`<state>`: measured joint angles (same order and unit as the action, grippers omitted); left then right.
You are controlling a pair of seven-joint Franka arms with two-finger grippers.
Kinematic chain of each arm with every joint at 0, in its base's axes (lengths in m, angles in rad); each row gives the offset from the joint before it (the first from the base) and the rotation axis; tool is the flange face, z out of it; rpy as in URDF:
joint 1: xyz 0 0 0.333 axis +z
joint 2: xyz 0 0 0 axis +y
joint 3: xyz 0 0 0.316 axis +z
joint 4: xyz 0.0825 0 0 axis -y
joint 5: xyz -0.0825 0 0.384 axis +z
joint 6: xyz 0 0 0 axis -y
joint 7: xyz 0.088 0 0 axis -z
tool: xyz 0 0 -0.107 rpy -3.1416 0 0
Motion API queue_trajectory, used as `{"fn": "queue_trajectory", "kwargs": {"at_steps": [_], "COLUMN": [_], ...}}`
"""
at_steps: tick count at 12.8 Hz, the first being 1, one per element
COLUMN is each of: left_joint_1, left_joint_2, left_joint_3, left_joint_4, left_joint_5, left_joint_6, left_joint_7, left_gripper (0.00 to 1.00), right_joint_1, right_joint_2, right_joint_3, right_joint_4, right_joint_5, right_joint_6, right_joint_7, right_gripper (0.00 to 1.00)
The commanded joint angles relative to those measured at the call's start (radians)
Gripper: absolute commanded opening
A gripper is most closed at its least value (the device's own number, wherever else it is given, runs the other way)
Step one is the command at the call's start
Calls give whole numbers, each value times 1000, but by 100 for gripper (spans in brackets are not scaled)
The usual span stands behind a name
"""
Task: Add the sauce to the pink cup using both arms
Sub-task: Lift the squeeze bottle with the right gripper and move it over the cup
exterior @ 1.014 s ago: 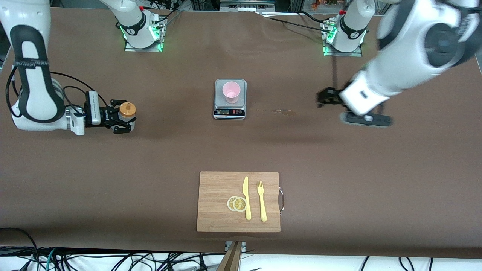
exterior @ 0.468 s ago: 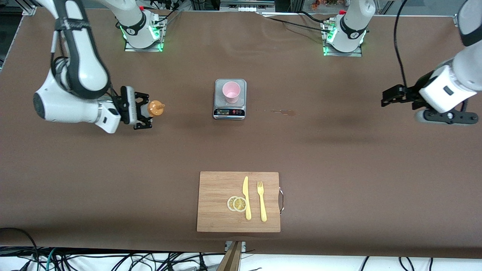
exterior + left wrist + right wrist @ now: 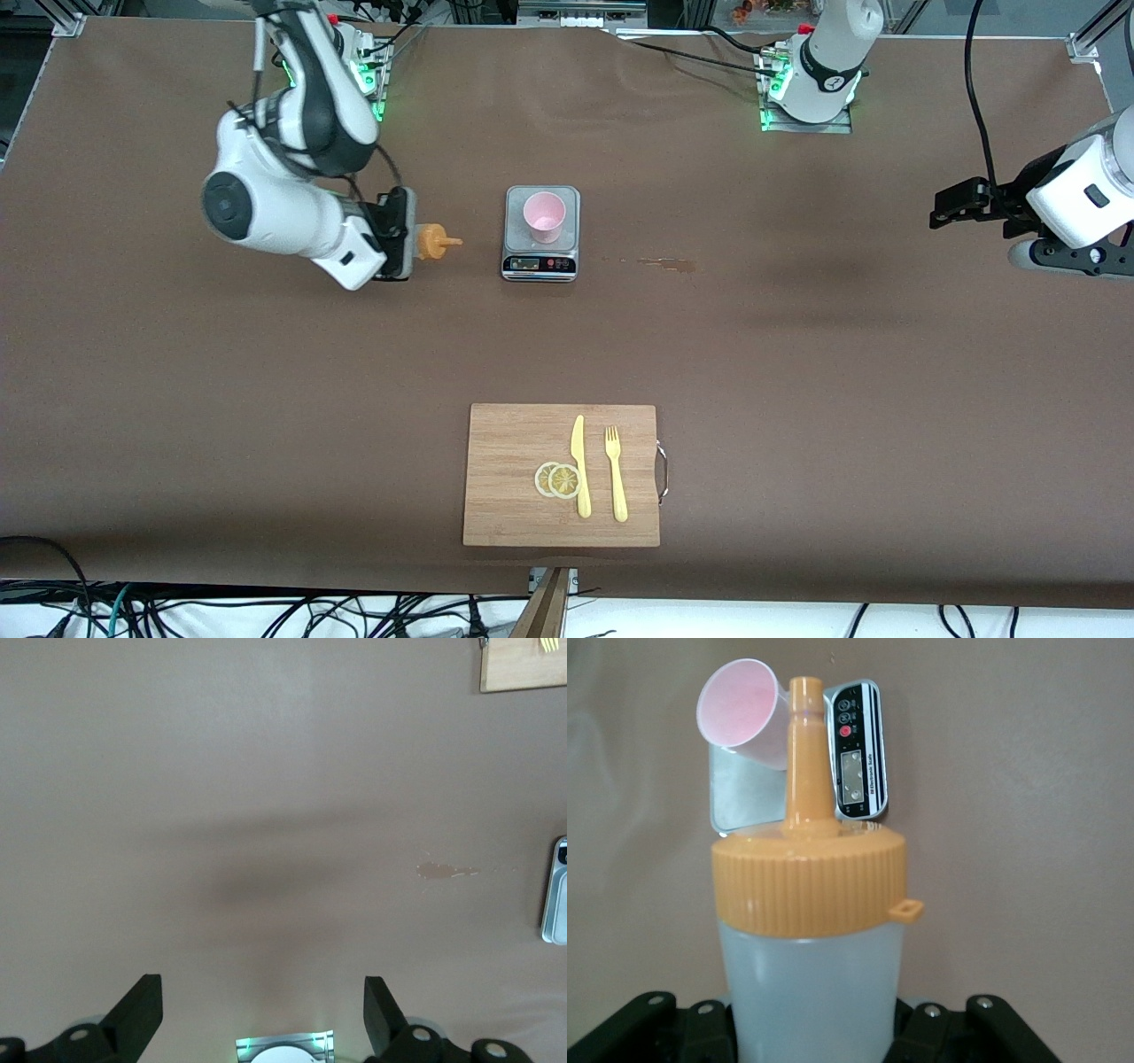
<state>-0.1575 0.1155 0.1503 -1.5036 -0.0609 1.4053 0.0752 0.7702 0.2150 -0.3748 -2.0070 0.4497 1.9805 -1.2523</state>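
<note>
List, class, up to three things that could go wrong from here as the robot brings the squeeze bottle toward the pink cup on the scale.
1. The right gripper holds the translucent squeeze bottle with the orange nozzle cap tipped sideways short of the small pale pink plastic cup; sauce could drip onto the brown table.
2. The cup stands loose on the grey kitchen scale; a nozzle bump may topple it.
3. The open left gripper waits far off, steadying nothing.

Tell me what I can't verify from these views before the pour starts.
- Sauce bottle body: front view shows only its orange cap; the right pincer and wrist hide the rest.
- Fill level: right wrist view, the whitish wall gives no clear line.
- Scale reading: display too small in both views.
- Pink cup: base hidden by the bottle's nozzle and cap in the right wrist view.
- Left pincer: open over bare table, fingers cut off by the picture's edge.
</note>
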Motion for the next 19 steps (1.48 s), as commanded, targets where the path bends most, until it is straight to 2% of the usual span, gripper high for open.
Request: {"fn": "queue_trajectory", "kwargs": {"at_steps": [1, 5, 8, 10, 15, 19], "left_joint_1": [1, -10, -20, -24, -24, -25], "left_joint_2": [9, 18, 20, 20, 21, 21], "left_joint_3": [-12, -20, -23, -23, -24, -24], "left_joint_4": [32, 48, 51, 52, 54, 54], "left_joint_5": [26, 27, 27, 27, 26, 26], "left_joint_6": [-29, -29, -29, -29, -29, -29], "left_joint_7": [28, 24, 24, 24, 24, 24], "left_gripper": [100, 100, 100, 100, 100, 100], "right_joint_1": [40, 86, 109, 109, 115, 123], "right_joint_2": [-32, -32, -32, -32, -20, -9], "right_joint_3": [37, 105, 137, 189, 246, 270], "right_joint_4": [-36, -35, -36, -36, -35, -30], "right_joint_5": [-83, -218, -278, -377, -474, -502], "right_joint_6": [41, 43, 37, 28, -12, -31], "right_joint_7": [188, 396, 468, 566, 652, 683], "right_gripper": [17, 17, 17, 17, 17, 16]}}
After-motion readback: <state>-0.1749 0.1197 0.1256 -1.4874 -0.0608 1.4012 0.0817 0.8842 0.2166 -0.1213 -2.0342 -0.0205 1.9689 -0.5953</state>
